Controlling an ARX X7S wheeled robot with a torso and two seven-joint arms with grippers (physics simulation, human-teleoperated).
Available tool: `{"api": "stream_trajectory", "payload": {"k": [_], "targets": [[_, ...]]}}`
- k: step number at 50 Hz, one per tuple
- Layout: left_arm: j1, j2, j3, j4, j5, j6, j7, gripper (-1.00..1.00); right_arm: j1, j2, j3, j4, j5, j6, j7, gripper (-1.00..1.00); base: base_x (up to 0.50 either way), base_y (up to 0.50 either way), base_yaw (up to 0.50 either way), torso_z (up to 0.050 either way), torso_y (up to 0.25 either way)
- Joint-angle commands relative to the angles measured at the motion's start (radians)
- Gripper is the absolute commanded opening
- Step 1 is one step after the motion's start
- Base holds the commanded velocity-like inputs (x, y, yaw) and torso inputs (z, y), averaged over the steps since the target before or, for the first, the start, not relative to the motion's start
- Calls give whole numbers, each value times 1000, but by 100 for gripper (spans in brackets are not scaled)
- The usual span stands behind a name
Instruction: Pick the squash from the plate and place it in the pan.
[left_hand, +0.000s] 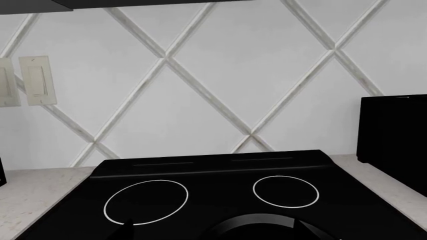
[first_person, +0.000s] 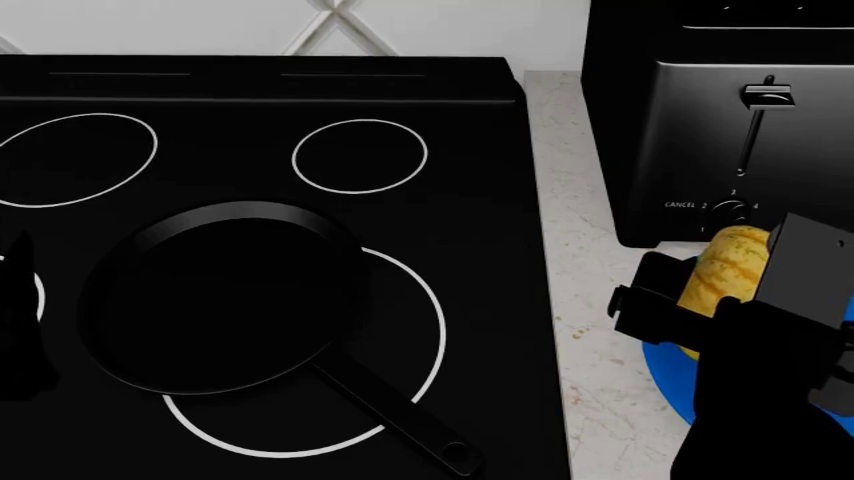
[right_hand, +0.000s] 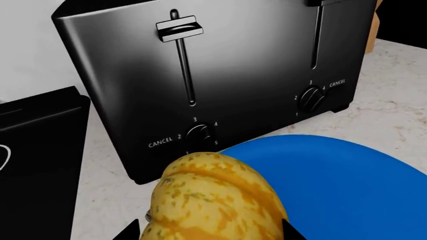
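The yellow-orange striped squash sits between my right gripper's two fingertips, which press against its sides. It is over the near-left part of the blue plate; I cannot tell whether it still touches the plate. In the head view the squash, the right gripper and a sliver of the plate are at the right, on the counter. The black pan rests on the stove's front burner, handle toward the front right. My left gripper is open and empty, to the left of the pan in the head view.
A black toaster stands just behind the plate, close to the squash, and also shows in the right wrist view. The black stovetop has white burner rings. A strip of speckled counter lies between stove and plate. A tiled wall rises behind.
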Motion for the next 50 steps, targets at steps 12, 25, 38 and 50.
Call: {"api": "stream_trajectory", "payload": {"k": [12, 25, 38, 50], "targets": [[5, -7, -3, -1, -7, 7, -8, 100, -23, 6, -5, 40, -11, 9, 17, -100, 1, -1, 0, 0, 0], [11, -2, 15, -20, 12, 33, -6, 100, 53, 36, 39, -405, 95, 232, 108, -100, 1, 0, 0, 0, 0], [11, 20, 55, -59, 53, 82, -3, 100, 155, 51, 61, -531, 182, 371, 124, -100, 0, 0, 0, 0, 0], [15, 42, 86, -66, 81, 107, -21, 100, 216, 66, -141, -358, 250, 276, -133, -100, 0, 0, 0, 0, 1]]}}
